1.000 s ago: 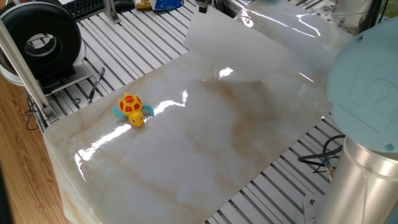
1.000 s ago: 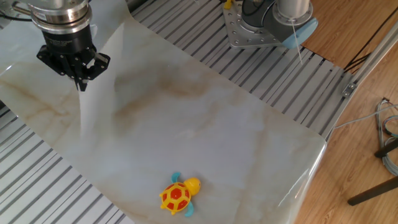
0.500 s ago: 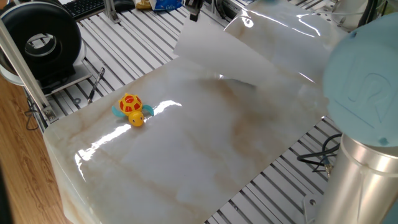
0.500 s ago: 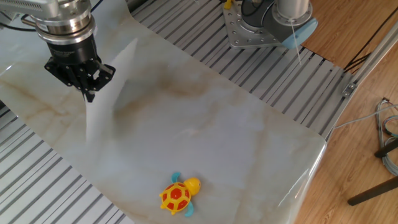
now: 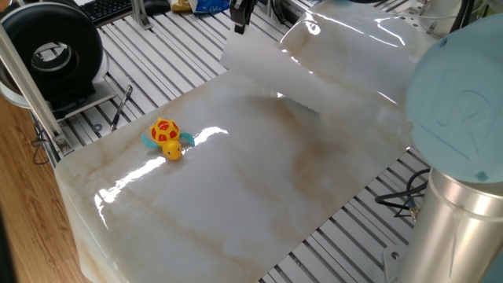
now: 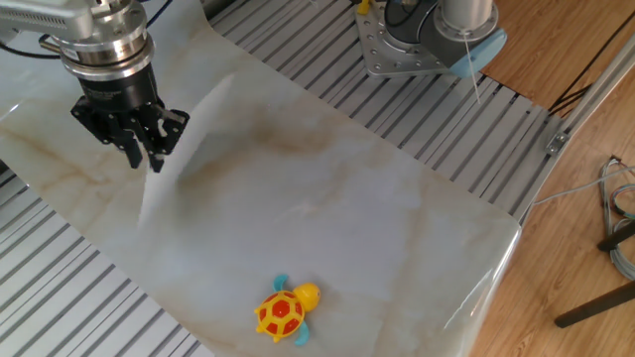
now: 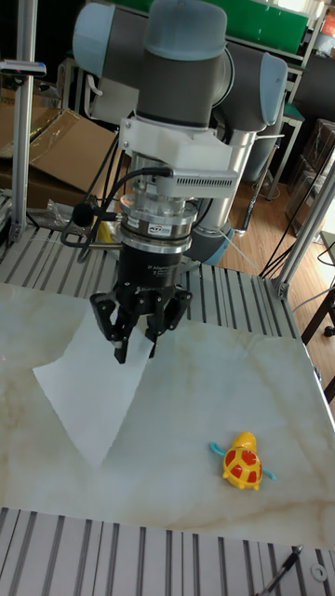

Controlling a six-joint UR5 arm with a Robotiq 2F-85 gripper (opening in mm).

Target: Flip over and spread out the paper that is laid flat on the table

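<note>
The paper (image 5: 314, 75) is a white sheet at the far end of the marble table (image 5: 251, 196). One edge is lifted and curled over towards the table's middle. In the other fixed view the paper (image 6: 184, 149) slopes up from the table (image 6: 377, 218) to my gripper (image 6: 146, 159). The tall fixed view shows my gripper (image 7: 136, 352) pointing straight down, its two fingers parted, with the raised corner of the paper (image 7: 88, 391) between and behind them. I cannot tell whether a finger still touches the sheet. Only the tip of my gripper (image 5: 239, 23) shows at the top edge of one fixed view.
A yellow and red toy turtle (image 6: 283, 310) (image 5: 165, 139) (image 7: 245, 464) sits near the table's other end. Ribbed aluminium rails (image 6: 69, 278) surround the slab. A black round device (image 5: 55, 51) stands beyond one edge, the arm's base (image 6: 427, 40) beyond another. Cables (image 5: 405, 200) hang by the rails.
The gripper carried the paper's raised edge further over the sheet, towards the turtle's end. Its fingers were pinched together on the edge and now stand apart.
</note>
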